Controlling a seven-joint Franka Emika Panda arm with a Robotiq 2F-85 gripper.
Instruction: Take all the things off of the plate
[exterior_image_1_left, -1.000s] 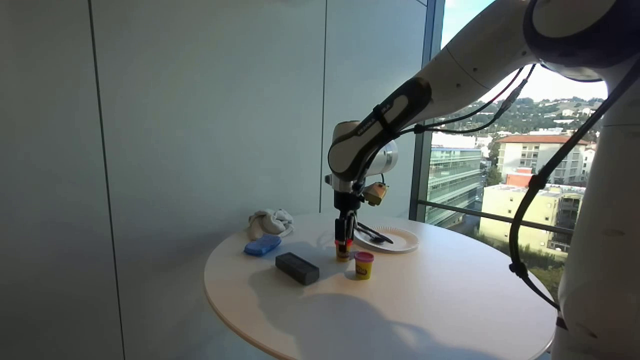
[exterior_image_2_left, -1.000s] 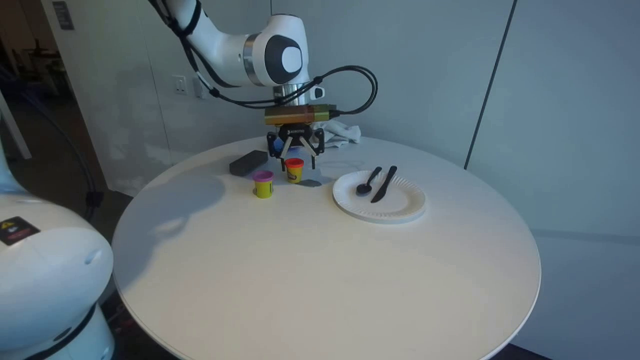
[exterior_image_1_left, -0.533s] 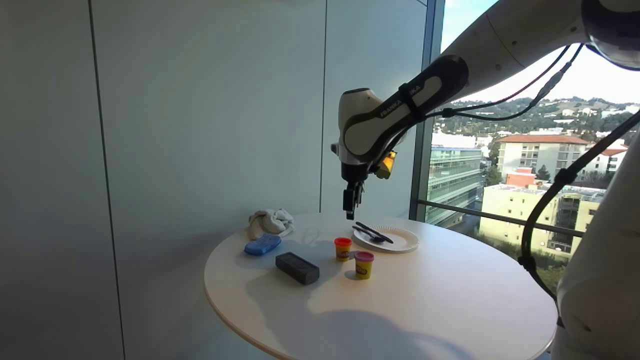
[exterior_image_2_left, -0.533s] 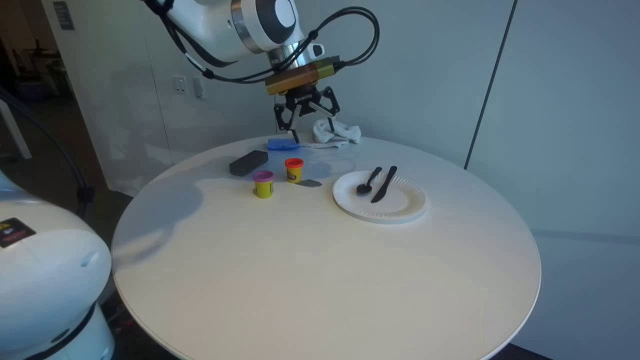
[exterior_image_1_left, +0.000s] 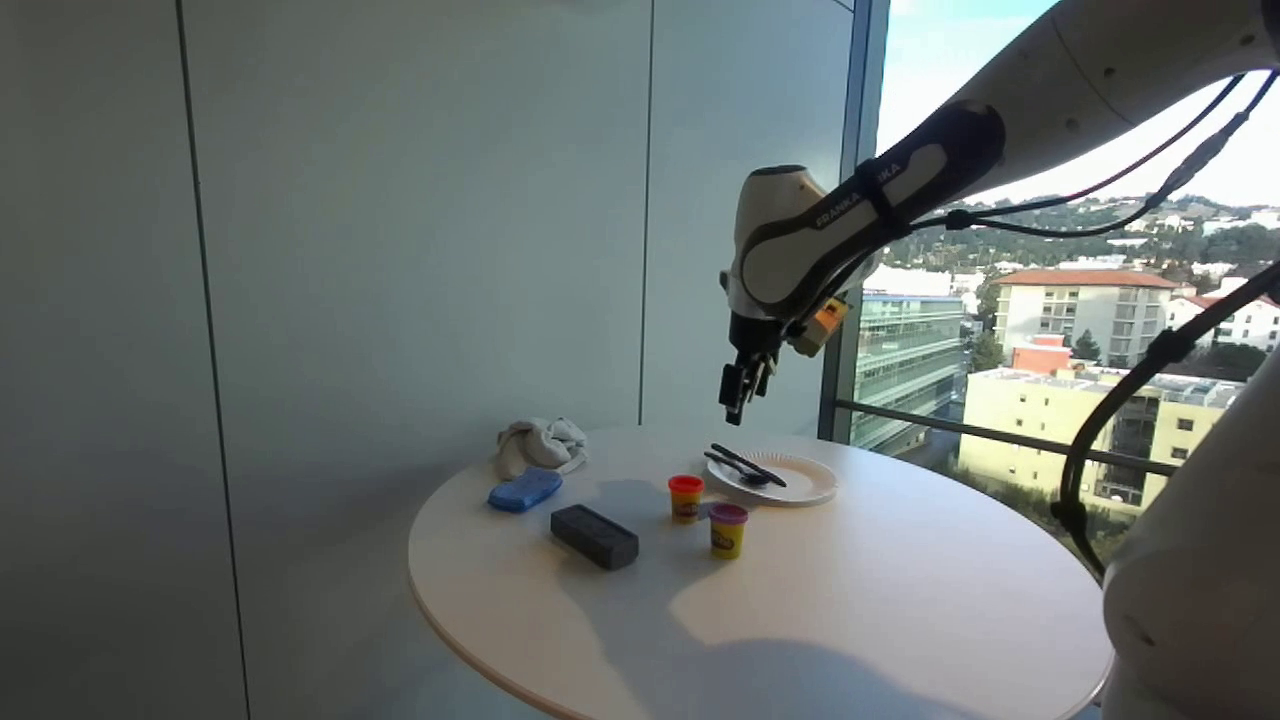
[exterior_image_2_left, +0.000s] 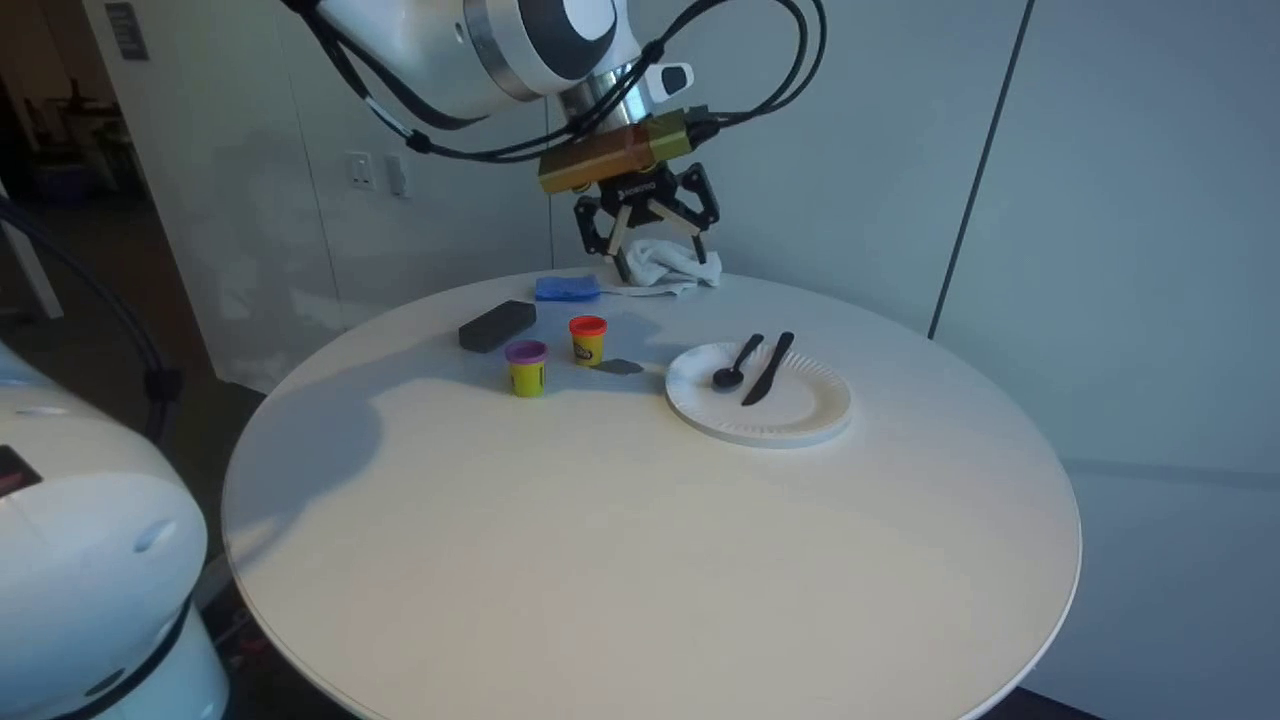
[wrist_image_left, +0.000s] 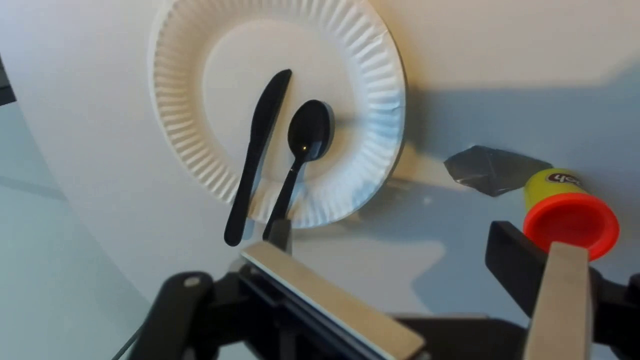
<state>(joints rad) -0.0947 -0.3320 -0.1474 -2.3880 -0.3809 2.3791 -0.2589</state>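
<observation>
A white paper plate (exterior_image_2_left: 815, 410) lies on the round table. A black knife (exterior_image_2_left: 768, 370) and a black spoon (exterior_image_2_left: 729, 378) lie on it, handles over the rim. In the wrist view the knife (wrist_image_left: 256, 145), spoon (wrist_image_left: 311, 130) and plate rim (wrist_image_left: 382, 75) show at upper left. My gripper (exterior_image_2_left: 662, 266) is open and empty, high above the table, toward the back, between the red-lidded tub and the plate. In the wrist view the gripper's fingers (wrist_image_left: 394, 239) stand wide apart. The spoon's handle end is partly hidden behind one finger.
A red-lidded yellow tub (exterior_image_2_left: 588, 343) and a purple-lidded one (exterior_image_2_left: 526, 372) stand upright on the table. A dark block (exterior_image_2_left: 497, 326), a blue object (exterior_image_2_left: 567, 289) and a crumpled cloth (exterior_image_1_left: 545, 446) lie farther off. A dark flat patch (wrist_image_left: 492, 170) lies between tub and plate.
My gripper was low around the red-lidded tub. It has risen, tilted and moved sideways toward the plate. The red-lidded tub stays standing on the table. Plate, knife and spoon have not moved.
</observation>
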